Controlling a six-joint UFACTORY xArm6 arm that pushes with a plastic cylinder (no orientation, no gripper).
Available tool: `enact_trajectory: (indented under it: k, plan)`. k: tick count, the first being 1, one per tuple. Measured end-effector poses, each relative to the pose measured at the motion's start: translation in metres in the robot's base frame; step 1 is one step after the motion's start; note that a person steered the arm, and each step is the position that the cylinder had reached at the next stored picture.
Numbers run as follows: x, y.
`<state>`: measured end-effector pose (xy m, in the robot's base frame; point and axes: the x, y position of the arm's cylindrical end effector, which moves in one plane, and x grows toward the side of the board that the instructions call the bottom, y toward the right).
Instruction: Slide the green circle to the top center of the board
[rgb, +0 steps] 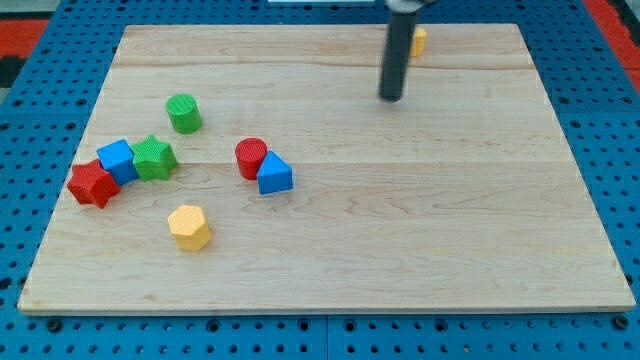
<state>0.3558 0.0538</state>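
The green circle (184, 113) is a short green cylinder on the wooden board's (420, 220) left side, upright. My tip (390, 98) is the lower end of a dark rod in the upper middle-right of the board. It stands far to the right of the green circle and slightly higher in the view, touching no block.
A green star (154, 157), a blue cube (118, 161) and a red star (93, 184) cluster at the left. A red cylinder (250, 157) touches a blue triangle (274, 174). A yellow hexagon (189, 226) lies lower left. A yellow block (418, 41) shows behind the rod.
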Motion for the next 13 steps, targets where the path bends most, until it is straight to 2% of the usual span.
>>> enact_trajectory:
  k: [1,3,4,5,6,8,10,11,13]
  plan:
    - [0.026,-0.101]
    - [0.035,-0.216]
    - [0.054,-0.262]
    - [0.041,-0.247]
    - [0.007,-0.225]
    - [-0.028,-0.266]
    - [-0.060,-0.154]
    - [-0.077,-0.131]
    - [-0.066,-0.137]
